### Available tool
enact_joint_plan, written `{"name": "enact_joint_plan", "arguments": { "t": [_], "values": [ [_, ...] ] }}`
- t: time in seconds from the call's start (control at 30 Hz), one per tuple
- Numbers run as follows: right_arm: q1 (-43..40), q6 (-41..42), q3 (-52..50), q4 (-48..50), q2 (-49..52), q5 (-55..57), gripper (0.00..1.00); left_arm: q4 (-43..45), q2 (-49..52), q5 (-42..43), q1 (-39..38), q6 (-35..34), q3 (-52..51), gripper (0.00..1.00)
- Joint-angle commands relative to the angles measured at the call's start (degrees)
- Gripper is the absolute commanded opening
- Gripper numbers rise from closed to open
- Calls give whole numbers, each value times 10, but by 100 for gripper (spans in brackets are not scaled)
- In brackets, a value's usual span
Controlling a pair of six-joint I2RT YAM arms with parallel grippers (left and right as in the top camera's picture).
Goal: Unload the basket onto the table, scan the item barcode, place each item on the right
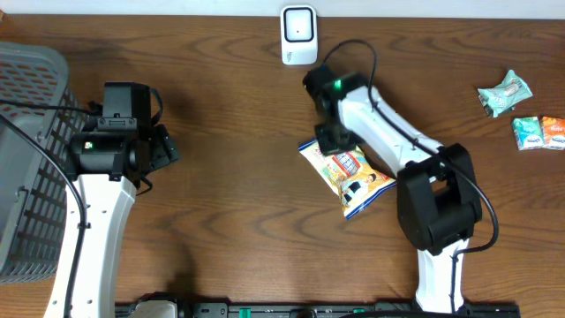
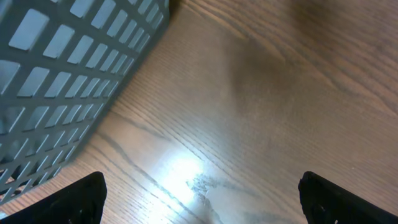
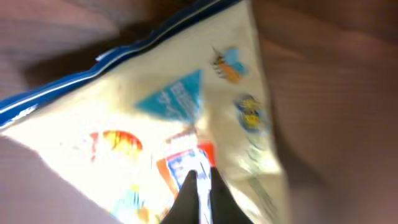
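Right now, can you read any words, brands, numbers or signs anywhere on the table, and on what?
No text can be read anywhere.
Snack bag: coloured print, blurred in the right wrist view and too small overhead.
Teal packet, blue sachet, orange sachet: print too small to read.
Scanner: no text visible.

The table [image 1: 221, 106] under me was brown wood grain, smooth, with a soft sheen where light struck it. The basket [image 1: 35, 79] was matt grey plastic lattice. The snack bag [image 1: 357, 181] was glossy, crinkled plastic film; the scanner [image 1: 298, 35], smooth white plastic.
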Motion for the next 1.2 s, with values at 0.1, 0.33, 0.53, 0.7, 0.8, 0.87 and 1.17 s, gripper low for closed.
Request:
{"name": "enact_joint_plan", "arguments": {
  "t": [0.1, 0.33, 0.53, 0.7, 0.8, 0.87, 1.17],
  "values": [
    [-5, -35, 119, -137, -6, 3, 18, -2, 0, -12, 2, 5, 2, 98],
    [-3, -32, 49, -186, -6, -10, 23, -2, 0, -12, 2, 5, 2, 98],
    [0, -32, -84, -109, -6, -12, 28, -2, 0, -12, 2, 5, 2, 98],
    [-1, -19, -204, 40, -5, -23, 26, -2, 0, -12, 2, 5, 2, 98],
    [-1, -17, -222, 69, -5, -59, 3, -2, 0, -12, 2, 5, 2, 98],
    [-1, -13, -215, 69, -6, -82, 1, -2, 0, -12, 2, 5, 2, 98],
    [-5, -20, -25, -76, -6, -62, 1, -2, 0, -12, 2, 5, 2, 98]
  ]
}}
